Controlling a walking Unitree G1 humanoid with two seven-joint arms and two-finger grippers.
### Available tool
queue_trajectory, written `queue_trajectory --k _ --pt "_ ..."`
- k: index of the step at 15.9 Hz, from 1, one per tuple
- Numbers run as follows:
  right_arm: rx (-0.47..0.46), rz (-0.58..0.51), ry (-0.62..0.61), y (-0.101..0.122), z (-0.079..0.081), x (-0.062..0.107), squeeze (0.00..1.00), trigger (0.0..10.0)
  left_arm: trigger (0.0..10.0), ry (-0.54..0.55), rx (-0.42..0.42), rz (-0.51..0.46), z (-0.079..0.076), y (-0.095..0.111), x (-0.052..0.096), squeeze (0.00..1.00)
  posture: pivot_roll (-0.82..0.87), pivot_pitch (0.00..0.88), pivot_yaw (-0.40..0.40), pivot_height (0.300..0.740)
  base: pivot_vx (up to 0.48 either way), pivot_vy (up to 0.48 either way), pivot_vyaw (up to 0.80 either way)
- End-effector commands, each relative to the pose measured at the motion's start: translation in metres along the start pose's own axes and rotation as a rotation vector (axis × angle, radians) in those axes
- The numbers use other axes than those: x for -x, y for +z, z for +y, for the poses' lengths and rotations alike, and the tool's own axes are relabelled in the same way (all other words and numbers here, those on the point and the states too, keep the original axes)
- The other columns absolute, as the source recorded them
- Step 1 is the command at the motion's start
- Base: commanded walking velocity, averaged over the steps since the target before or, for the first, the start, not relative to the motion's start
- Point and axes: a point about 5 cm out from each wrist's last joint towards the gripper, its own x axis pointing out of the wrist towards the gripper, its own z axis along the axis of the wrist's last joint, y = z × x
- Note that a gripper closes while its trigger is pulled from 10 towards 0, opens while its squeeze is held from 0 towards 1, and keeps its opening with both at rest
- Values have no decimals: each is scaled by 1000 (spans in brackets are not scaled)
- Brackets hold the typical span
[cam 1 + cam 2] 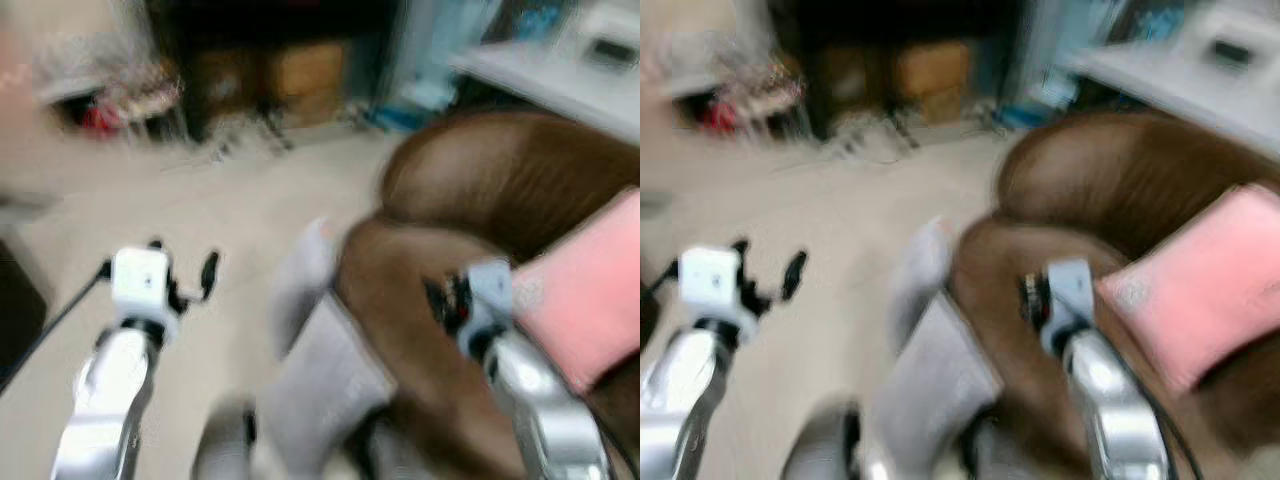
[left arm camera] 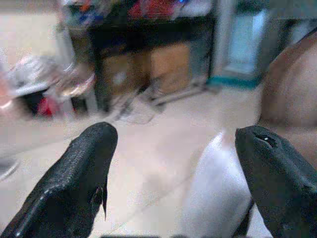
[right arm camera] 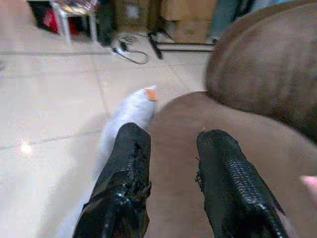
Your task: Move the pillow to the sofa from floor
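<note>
Fingers (image 2: 84, 173) apart (blurred, seemingly) near pillow (image 3: 130, 111)

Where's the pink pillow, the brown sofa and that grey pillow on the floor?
pink pillow (image 1: 1210, 295), right eye view, middle of its face.
brown sofa (image 1: 500, 180), left eye view, top of its backrest.
grey pillow (image 3: 130, 111), right wrist view, its upper end.

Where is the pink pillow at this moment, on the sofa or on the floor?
On the sofa: the pink pillow lies on the brown sofa seat, beside the right pincer, which is empty.
</note>
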Motion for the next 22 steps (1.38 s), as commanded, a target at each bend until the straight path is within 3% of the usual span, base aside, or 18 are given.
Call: queue_trajectory --k 1,4,7,11,18,22 --pt "-11 10 8 -3 2 1 0 10000 10000 7 -22 -18 2 5 -3 0 -15 0 -72 575 0 0 0" --pt "21 7 2 -2 0 0 0 10000 10000 14 -15 -29 3 3 0 0 -16 0 -80 540 0 0 0" --pt "-2 0 2 -3 -1 0 0 10000 10000 2 0 -41 1 2 3 0 -16 0 -80 540 0 0 0" --pt "68 -6 51 0 5 -1 0 10000 10000 -1 4 -49 0 2 4 0 -14 0 -86 540 0 0 400" --pt "51 -12 60 -1 4 0 0 10000 10000 -8 5 -51 -2 2 4 0 -17 0 -86 540 34 0 114" --pt "157 8 127 -5 7 1 0 10000 10000 -15 7 -50 -3 1 4 0 -17 0 -86 540 120 0 145"
